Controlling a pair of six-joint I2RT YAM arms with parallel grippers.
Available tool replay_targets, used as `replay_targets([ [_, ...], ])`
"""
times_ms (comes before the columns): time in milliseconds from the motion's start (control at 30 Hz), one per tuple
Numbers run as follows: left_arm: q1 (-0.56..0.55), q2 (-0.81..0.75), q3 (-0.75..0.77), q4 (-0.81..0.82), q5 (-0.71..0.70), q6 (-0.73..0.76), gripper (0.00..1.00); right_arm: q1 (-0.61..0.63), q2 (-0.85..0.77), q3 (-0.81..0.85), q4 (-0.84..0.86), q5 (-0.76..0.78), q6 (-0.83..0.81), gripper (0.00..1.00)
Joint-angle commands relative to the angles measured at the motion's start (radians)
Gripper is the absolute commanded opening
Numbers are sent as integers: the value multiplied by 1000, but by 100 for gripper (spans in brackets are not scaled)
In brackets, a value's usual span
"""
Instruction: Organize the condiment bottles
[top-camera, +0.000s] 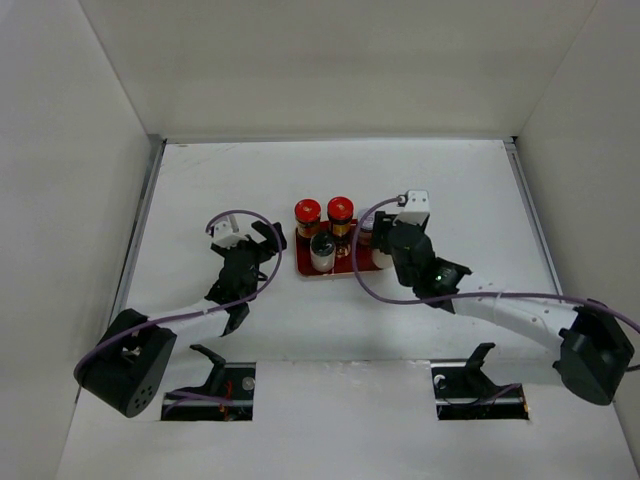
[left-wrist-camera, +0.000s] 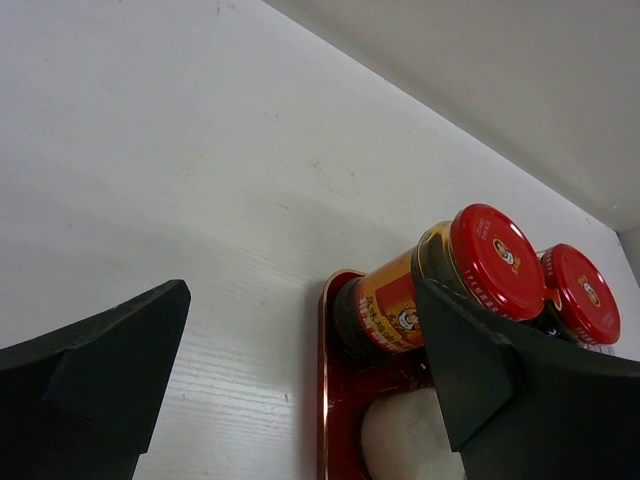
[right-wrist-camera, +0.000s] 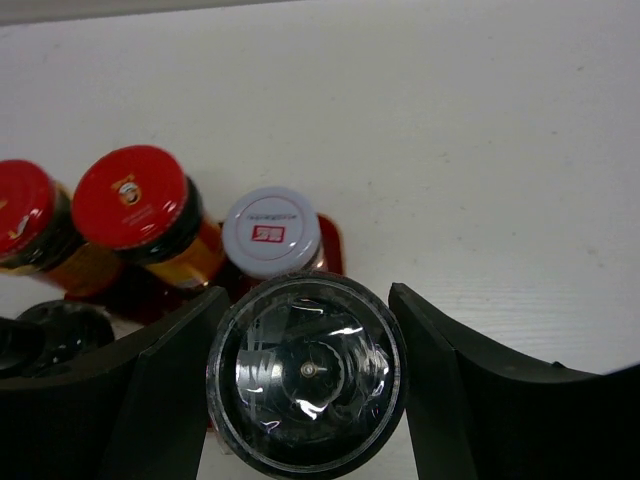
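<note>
A flat red tray (top-camera: 305, 270) sits mid-table. Two red-capped jars (top-camera: 307, 212) (top-camera: 340, 210) stand at its back. A white-bodied jar with a dark clear top (top-camera: 322, 248) stands in front of them. A grey-capped jar (right-wrist-camera: 270, 232) stands behind my right gripper. My right gripper (top-camera: 383, 240) (right-wrist-camera: 308, 292) is shut on another dark-topped jar (right-wrist-camera: 305, 375) at the tray's right end; its white body (top-camera: 381, 259) shows below the fingers. My left gripper (top-camera: 262, 245) (left-wrist-camera: 300, 300) is open and empty just left of the tray (left-wrist-camera: 330, 400), with the nearest red-capped jar (left-wrist-camera: 400, 305) beside its right finger.
White walls close in the table on the left, back and right. Two cut-outs (top-camera: 215, 390) (top-camera: 480, 392) lie in the near board by the arm bases. The right arm's purple cable (top-camera: 360, 275) loops over the tray's front right.
</note>
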Motion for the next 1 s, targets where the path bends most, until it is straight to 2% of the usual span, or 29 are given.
replay_targets([
  [0, 11, -14, 15, 38, -14, 1, 100, 39, 42, 82, 110, 4, 7, 60],
  [267, 15, -41, -4, 36, -72, 2, 100, 39, 218, 188, 252, -89, 5, 60],
  [533, 4, -55, -5, 36, -65, 1, 100, 49, 355, 160, 296, -89, 44, 61],
  [667, 14, -44, -2, 36, -75, 1, 100, 49, 372, 125, 324, -77, 45, 63],
  [733, 8, -43, 1, 35, -71, -1, 100, 49, 374, 110, 333, -80, 42, 72],
  [800, -3, -52, 7, 29, -77, 1, 100, 49, 346, 94, 332, -77, 45, 87],
  [833, -3, -51, 14, 21, -85, 2, 100, 50, 323, 85, 332, -79, 44, 100],
  [967, 4, -72, 57, -111, -141, -2, 100, 59, 227, 64, 318, -60, 13, 100],
])
